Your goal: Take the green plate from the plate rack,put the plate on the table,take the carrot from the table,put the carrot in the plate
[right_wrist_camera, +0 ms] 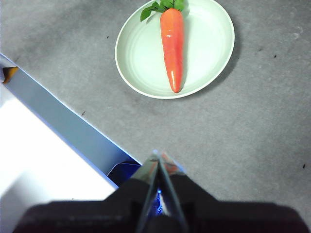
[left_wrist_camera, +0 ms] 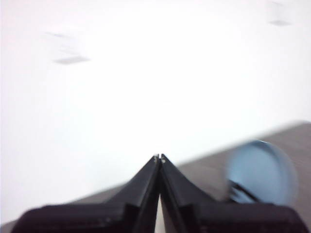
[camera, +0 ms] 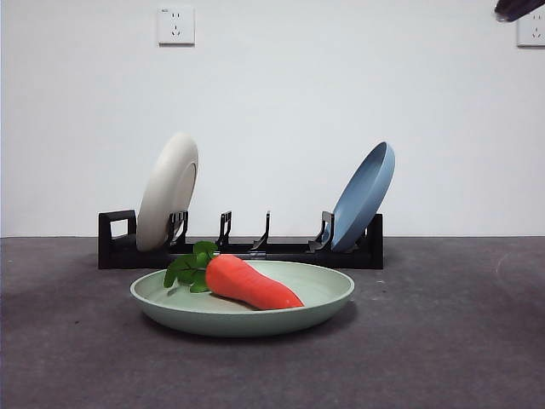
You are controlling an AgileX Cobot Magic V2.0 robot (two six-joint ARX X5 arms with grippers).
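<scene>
Now: carrot (camera: 252, 284) lies in green plate (camera: 326, 300) on table (camera: 460, 341), before plate rack (camera: 285, 250) | carrot likely light, stiff, slick; grip mid-body | left gripper (left_wrist_camera: 159, 158), right gripper (right_wrist_camera: 159, 155): both closed, empty, well clear

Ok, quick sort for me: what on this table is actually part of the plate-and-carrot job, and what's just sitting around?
Part of the job:
- green plate, flat on the table
- carrot, lying in that plate
- plate rack, behind the plate

Just there:
- cream-white plate, upright in the rack
- light blue plate, leaning in the rack
- wall sockets
</scene>
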